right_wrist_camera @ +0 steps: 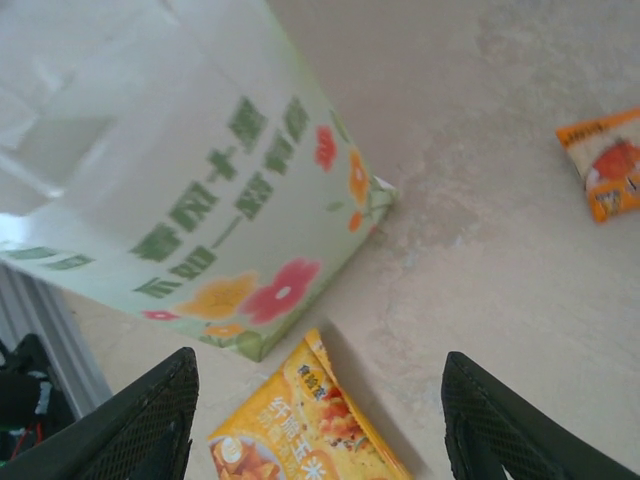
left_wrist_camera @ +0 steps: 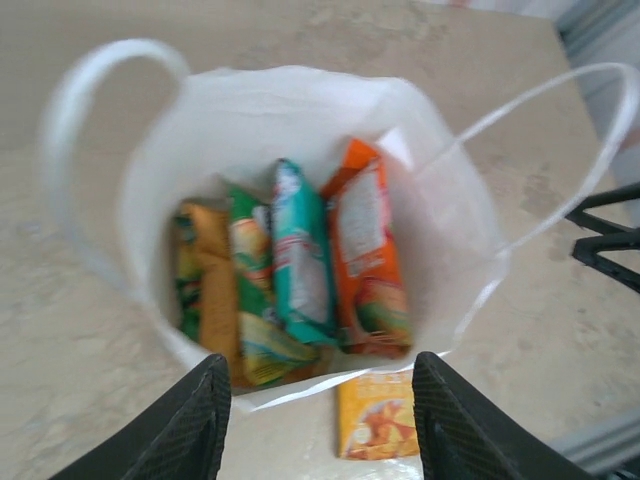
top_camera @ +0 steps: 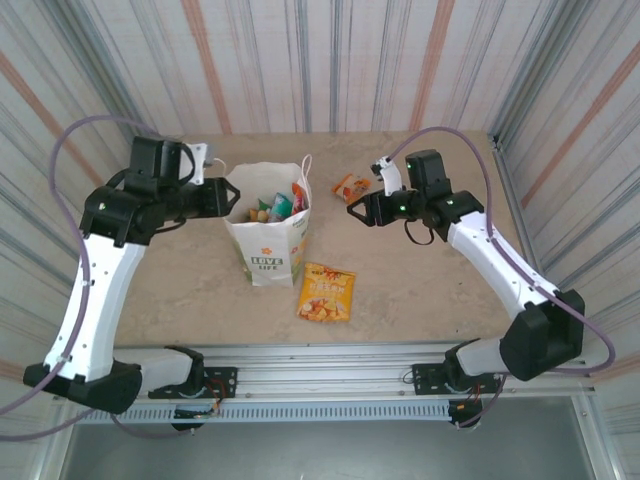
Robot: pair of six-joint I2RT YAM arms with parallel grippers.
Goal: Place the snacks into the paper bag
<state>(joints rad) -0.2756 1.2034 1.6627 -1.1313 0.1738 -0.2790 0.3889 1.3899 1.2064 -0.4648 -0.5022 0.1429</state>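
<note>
The white paper bag (top_camera: 268, 245) stands upright left of the table's middle, with several snacks (top_camera: 275, 208) inside. Looking down into the bag (left_wrist_camera: 250, 110), I see orange (left_wrist_camera: 368, 255), teal (left_wrist_camera: 300, 255), green (left_wrist_camera: 250, 290) and yellow (left_wrist_camera: 205, 290) packets standing on end. My left gripper (top_camera: 225, 197) hovers at the bag's left rim, open (left_wrist_camera: 320, 420) with nothing between its fingers. A yellow packet (top_camera: 327, 292) lies flat in front of the bag. An orange packet (top_camera: 351, 187) lies behind and to the right. My right gripper (top_camera: 358, 212) hangs open (right_wrist_camera: 320, 430) right of the bag, near the orange packet.
The bag's twisted handles (left_wrist_camera: 560, 150) stick up on both sides of its mouth. Striped walls enclose the table on three sides. A metal rail (top_camera: 330, 375) with the arm bases runs along the near edge. Bare tabletop (top_camera: 430, 290) lies to the right.
</note>
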